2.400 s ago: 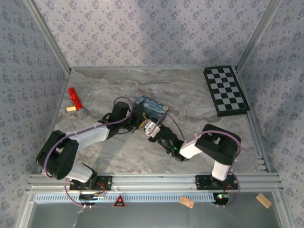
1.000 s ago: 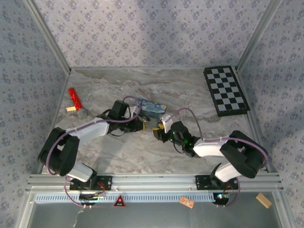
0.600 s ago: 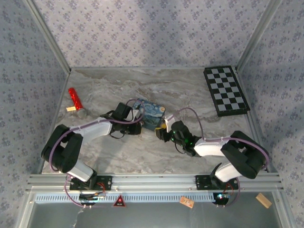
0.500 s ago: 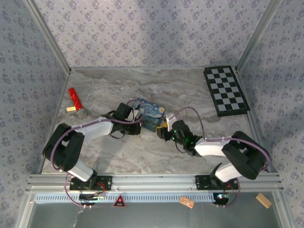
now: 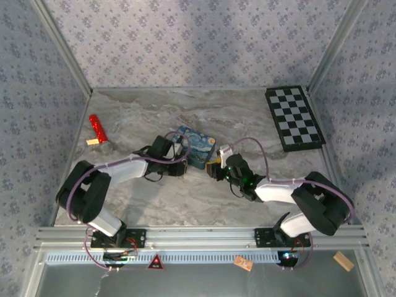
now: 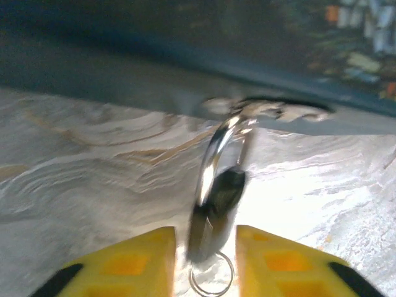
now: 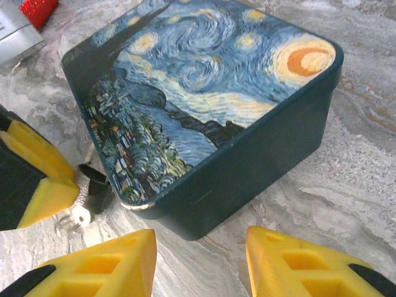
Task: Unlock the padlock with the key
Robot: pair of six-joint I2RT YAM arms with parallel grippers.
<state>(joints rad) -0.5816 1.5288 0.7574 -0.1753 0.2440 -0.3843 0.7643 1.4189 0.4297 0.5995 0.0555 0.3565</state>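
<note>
Worktop (image 5: 247,124) is carrying a box (image 7: 204,93); blurred key (image 6: 216,198) is standing between left fingers (image 6: 136,260), grip unclear; right fingers (image 7: 105,266) are gaping, empty.

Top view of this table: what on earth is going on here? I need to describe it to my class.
The left gripper has its yellow fingers either side of a small shiny metal padlock with a wire ring, right against a dark-blue tin box painted with a swirling night sky. Whether it grips the lock is unclear. The right gripper hovers open, facing the box's corner.
</note>
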